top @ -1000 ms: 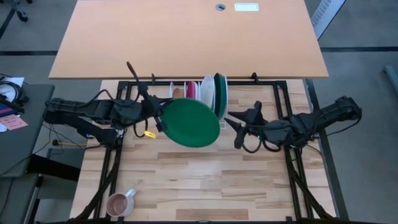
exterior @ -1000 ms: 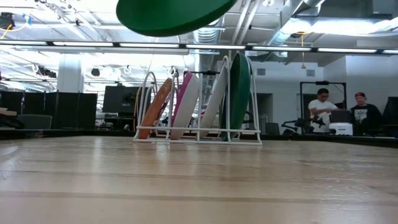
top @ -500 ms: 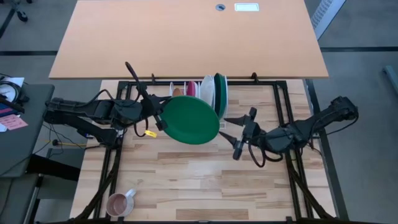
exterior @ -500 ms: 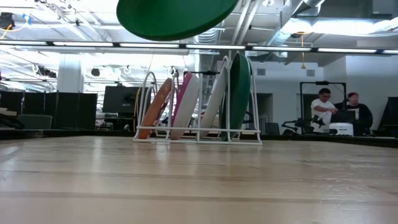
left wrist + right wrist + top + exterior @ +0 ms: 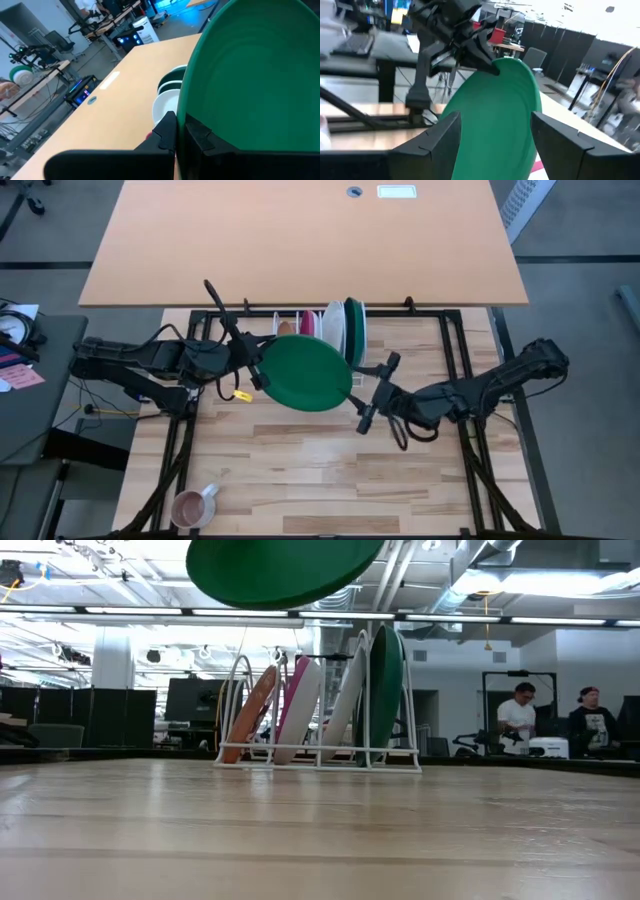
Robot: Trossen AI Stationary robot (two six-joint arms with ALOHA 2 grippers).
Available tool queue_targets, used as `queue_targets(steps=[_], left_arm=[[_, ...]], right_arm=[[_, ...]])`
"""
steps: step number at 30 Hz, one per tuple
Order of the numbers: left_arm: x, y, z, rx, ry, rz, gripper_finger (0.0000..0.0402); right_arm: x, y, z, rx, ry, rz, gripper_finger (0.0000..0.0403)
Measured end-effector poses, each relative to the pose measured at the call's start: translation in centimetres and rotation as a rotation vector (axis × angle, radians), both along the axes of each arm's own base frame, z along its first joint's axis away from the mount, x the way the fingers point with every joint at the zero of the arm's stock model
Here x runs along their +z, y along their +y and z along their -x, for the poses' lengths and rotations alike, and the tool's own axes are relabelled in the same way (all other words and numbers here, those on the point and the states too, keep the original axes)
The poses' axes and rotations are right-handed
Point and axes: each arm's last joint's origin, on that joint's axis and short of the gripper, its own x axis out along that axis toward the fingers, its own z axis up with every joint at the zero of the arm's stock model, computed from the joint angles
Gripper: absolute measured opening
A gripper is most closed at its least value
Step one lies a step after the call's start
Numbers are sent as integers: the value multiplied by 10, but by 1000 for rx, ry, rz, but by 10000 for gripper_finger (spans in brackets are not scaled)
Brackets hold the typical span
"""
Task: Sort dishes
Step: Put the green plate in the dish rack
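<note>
Green plate (image 5: pixel 306 373): round, dark green, shallow rim; held in the air, roughly flat and slightly tilted, just in front of the rack (image 5: pixel 318 330) and well above the tabletop.

4 plates on edge in the rack, leaning, in a row: orange plate (image 5: pixel 250 713) at one end, then pink plate (image 5: pixel 293 700), white plate (image 5: pixel 345 703), and a 2nd green plate (image 5: pixel 386 687) at the other end.
</note>
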Motion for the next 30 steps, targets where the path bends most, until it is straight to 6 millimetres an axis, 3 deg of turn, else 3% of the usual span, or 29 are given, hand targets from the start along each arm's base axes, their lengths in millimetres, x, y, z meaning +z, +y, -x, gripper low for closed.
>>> queue_targets(steps=[9,13,30], left_arm=[[-1,-2,-2,-55,6,15,0],[-1,-2,-2,-58,13,15,0],[0,-11,-1,-111,37,-30,0]], right_arm=[[-23,7,-28,-242,185,320,224],[-28,10,-35,-272,220,396,211],[-24,3,-38,-364,145,276,159]])
